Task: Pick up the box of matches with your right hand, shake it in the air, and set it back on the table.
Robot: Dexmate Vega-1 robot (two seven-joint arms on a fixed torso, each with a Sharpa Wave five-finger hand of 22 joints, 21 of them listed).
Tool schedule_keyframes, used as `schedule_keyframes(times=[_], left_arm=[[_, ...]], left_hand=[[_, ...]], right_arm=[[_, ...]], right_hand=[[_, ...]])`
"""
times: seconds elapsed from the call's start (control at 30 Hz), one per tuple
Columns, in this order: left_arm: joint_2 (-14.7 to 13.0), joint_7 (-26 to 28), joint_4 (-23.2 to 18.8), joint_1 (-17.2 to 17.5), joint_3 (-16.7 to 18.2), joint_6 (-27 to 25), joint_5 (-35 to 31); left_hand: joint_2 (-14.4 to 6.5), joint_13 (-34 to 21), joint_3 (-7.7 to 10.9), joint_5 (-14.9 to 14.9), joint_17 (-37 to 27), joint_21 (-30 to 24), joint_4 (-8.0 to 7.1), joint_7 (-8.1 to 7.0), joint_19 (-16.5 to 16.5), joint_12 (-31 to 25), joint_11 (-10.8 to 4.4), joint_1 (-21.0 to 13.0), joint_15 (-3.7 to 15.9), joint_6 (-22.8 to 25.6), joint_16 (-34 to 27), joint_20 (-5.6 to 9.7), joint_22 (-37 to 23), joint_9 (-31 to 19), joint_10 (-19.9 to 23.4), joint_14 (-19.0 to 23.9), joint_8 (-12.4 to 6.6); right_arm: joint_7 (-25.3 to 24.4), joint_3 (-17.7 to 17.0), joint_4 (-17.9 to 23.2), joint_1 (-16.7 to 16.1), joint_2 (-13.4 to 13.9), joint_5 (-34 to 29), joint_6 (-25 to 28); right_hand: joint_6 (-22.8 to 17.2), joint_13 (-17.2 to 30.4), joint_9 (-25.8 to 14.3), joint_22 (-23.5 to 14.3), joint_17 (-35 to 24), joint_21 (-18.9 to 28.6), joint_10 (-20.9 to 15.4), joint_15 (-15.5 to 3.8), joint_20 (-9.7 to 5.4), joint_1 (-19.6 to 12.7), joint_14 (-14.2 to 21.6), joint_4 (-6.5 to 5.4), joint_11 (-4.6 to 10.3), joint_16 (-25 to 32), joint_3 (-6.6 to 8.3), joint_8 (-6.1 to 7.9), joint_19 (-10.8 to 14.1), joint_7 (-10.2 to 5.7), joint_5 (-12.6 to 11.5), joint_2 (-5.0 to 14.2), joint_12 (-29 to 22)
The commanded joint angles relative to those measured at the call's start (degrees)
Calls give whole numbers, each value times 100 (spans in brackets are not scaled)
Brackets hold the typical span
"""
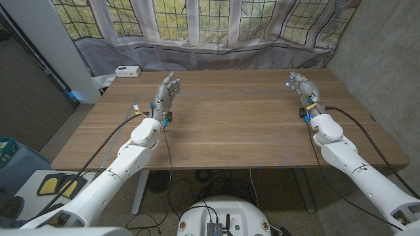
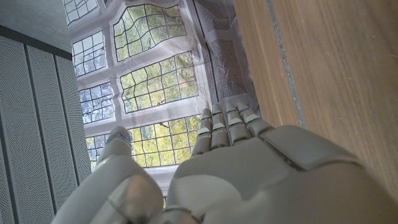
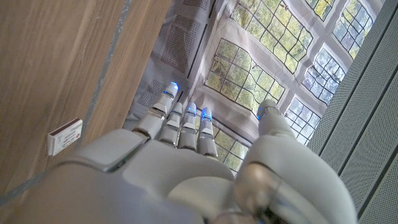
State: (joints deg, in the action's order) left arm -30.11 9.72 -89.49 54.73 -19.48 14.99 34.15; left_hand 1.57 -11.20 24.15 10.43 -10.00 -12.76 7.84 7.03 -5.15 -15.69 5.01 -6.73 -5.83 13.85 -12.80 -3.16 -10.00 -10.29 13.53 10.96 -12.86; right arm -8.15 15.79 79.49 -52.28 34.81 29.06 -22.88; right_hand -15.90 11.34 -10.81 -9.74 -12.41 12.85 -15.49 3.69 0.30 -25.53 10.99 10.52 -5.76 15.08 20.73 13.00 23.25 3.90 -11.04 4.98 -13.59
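My left hand (image 1: 167, 93) is held on edge above the table's (image 1: 236, 131) left-centre part, fingers straight and together, holding nothing. My right hand (image 1: 303, 87) is held above the far right part in the same pose, fingers extended and empty.

The matchbox (image 1: 127, 71) lies at the far right part of the table, close to my right hand and well apart from my left hand. It lies flat on the wood, untouched.

Step in hand, as I judge it: none begun; the pickup is not yet started. The next move calls for a short reach with my right hand down to the matchbox, then a pinch on the box's sides.

The right wrist view shows the matchbox (image 3: 64, 136) lying flat on the wood; the left wrist view shows my left hand (image 2: 249, 168) against the window (image 2: 155, 93), without the box.
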Motion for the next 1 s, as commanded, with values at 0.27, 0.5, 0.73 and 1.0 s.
schedule_keyframes(times=[0.27,0.5,0.73,1.0], left_arm=[[-96,166,-295,188,32,130,-300],[-68,189,-199,98,-3,132,-405],[-59,218,-176,80,-15,187,-503],[-38,226,-143,82,-32,225,-551]], left_hand=[[-5,-9,23,-9,-23,46,16,-36,61,-19,-37,-95,47,167,62,2,-30,-8,129,24,-27],[-7,-9,22,-12,-24,68,15,-44,95,-26,-84,-98,63,224,76,-4,-31,-8,187,32,-27],[-10,-10,20,-15,-24,79,13,-52,105,-22,-96,-99,78,273,88,-2,-31,-8,217,37,-25],[-12,-11,19,-16,-24,89,12,-49,116,-17,-119,-101,94,309,93,-13,-32,-9,241,58,-20]], right_arm=[[-762,-60,163,68,155,-715,300],[-943,-34,122,142,209,-938,433],[-1109,39,86,291,342,-1267,689],[-1265,147,61,495,475,-1586,1069]], right_hand=[[-209,37,-27,-28,-22,5,-222,-6,16,-260,111,-2,34,46,87,65,96,-62,-3,-72,-86],[-270,39,-28,-28,-24,-18,-281,-17,8,-363,95,0,44,32,117,75,76,-54,3,-80,-93],[-270,41,-28,-27,-26,-30,-283,-26,16,-432,83,-2,63,20,131,63,72,-68,10,-97,-79],[-282,43,-29,-25,-25,-28,-302,-41,43,-590,157,12,97,36,169,49,131,-87,19,-128,-63]])
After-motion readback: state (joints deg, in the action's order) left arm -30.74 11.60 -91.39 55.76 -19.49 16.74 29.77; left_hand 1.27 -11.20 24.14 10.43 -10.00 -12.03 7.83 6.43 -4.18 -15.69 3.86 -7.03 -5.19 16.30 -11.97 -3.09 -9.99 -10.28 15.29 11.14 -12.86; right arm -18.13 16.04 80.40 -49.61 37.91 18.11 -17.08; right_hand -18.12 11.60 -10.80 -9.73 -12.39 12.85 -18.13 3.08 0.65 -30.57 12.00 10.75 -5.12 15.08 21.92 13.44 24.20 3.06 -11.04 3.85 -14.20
